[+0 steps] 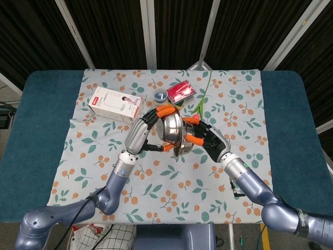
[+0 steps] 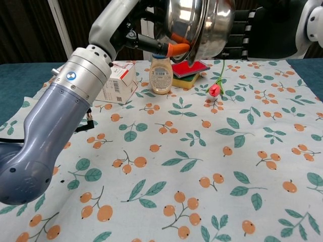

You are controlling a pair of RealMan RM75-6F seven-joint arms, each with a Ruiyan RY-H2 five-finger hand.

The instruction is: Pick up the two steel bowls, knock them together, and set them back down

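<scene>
Two shiny steel bowls hang in the air above the middle of the flowered cloth. My left hand (image 1: 141,134) grips the left bowl (image 1: 171,128), orange fingertips curled over its rim. My right hand (image 1: 207,138) holds the right bowl (image 1: 184,147) by its rim. The left bowl meets the right one rim to rim, and the two touch. In the chest view the left bowl (image 2: 184,19) and the right bowl (image 2: 216,25) overlap at the top edge, with my left hand (image 2: 151,35) and my right hand (image 2: 262,30) on either side.
A white box (image 1: 115,104) lies at the back left of the cloth. Behind the bowls stand a sauce bottle (image 2: 161,75), a red case on a sponge (image 1: 180,92) and a tulip (image 2: 215,88). Teal table (image 1: 36,130) borders the cloth.
</scene>
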